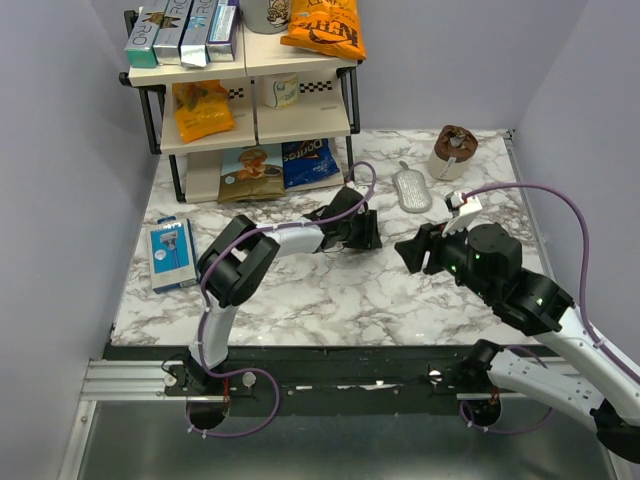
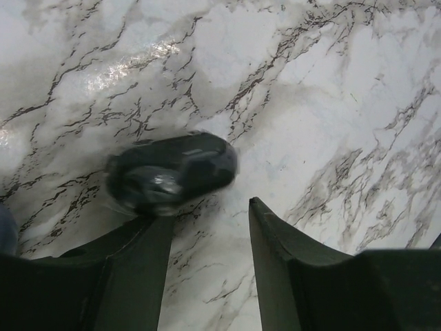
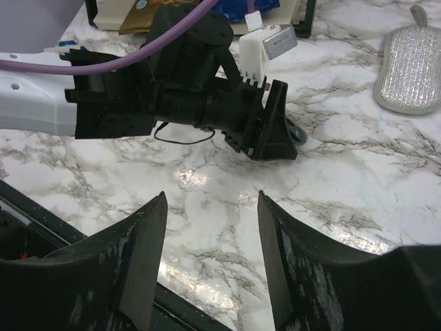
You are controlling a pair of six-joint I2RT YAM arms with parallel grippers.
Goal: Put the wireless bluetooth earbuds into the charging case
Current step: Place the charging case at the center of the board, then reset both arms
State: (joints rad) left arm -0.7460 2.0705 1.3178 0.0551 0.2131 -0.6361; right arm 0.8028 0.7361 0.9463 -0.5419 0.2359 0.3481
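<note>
1. Left gripper (image 2: 207, 210) first: it's released. Both fingers stand apart with bare marble between them, and nothing is grasped.
2. Right at the tip of the finger on the left side of that wrist view lies the charging case (image 2: 172, 172), a dark, glossy, rounded shape, blurred in the shot. It sits on the worktop (image 1: 300, 290) outside the gap between the fingers. I can't tell whether the fingertip touches it.
3. The earbuds are too small to pick out in any view, so I can't say where they are or whether they sit in the case.
4. From above, the left arm reaches out to the middle of the worktop, with its gripper low over the marble.
5. Over to the right gripper (image 3: 212, 196): it's released too, fingers wide apart and empty. It hovers above the worktop facing the left gripper, near it but apart.
6. Further out, a glittery silver pad (image 1: 412, 190) lies flat beyond the right gripper.
7. A brown-topped cup (image 1: 453, 150) stands near the far right corner.
8. A blue pack (image 1: 170, 252) lies flat by the left edge, well apart from both grippers.
9. At the back left stands a shelf (image 1: 262, 55) loaded with boxes, orange snack bags and mugs.
</note>
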